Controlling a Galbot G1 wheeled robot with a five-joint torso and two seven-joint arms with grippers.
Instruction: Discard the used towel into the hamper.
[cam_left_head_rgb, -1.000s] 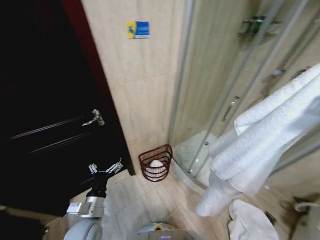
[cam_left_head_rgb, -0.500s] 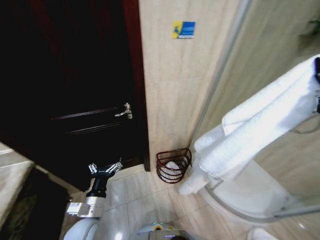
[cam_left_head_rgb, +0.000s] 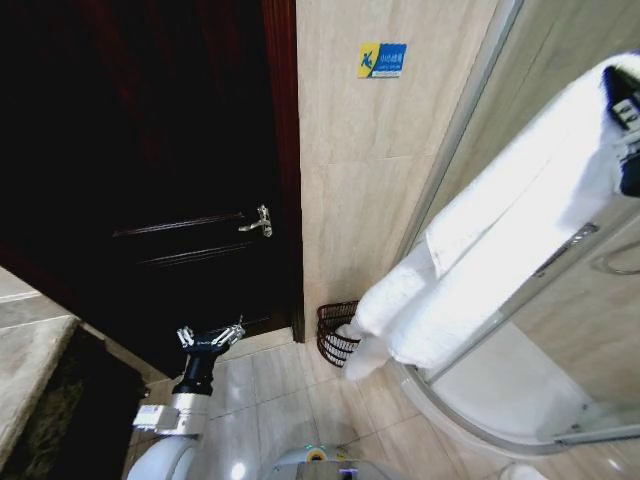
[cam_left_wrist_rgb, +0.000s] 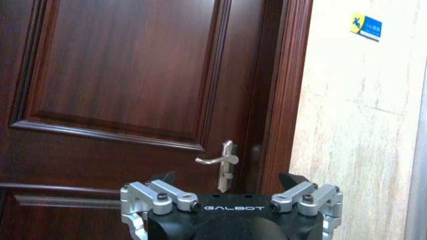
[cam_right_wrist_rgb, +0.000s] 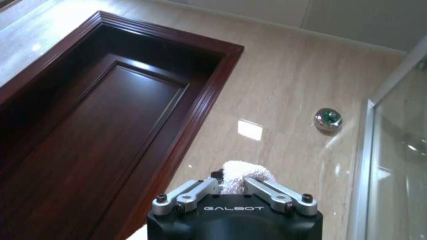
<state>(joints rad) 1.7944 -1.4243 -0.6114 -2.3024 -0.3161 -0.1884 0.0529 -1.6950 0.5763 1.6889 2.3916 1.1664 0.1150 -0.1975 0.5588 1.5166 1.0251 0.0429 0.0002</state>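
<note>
Hamper (cam_left_head_rgb: 335, 332) right of door (cam_left_head_rgb: 150, 180) (towel (cam_left_head_rgb: 480, 250) partly before it).

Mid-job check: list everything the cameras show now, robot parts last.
towel: one, white, hanging from the right tool, partly in front of the hamper
hamper: one, dark reddish-brown, on the floor at the wall's foot, partly hidden by the towel
door: one, dark wood, left of the wall
door handle: one, silver
wall sign: one, blue and yellow
shower enclosure: one, glass, right
left tool: open, low, facing the door
right tool: shut on the towel
</note>
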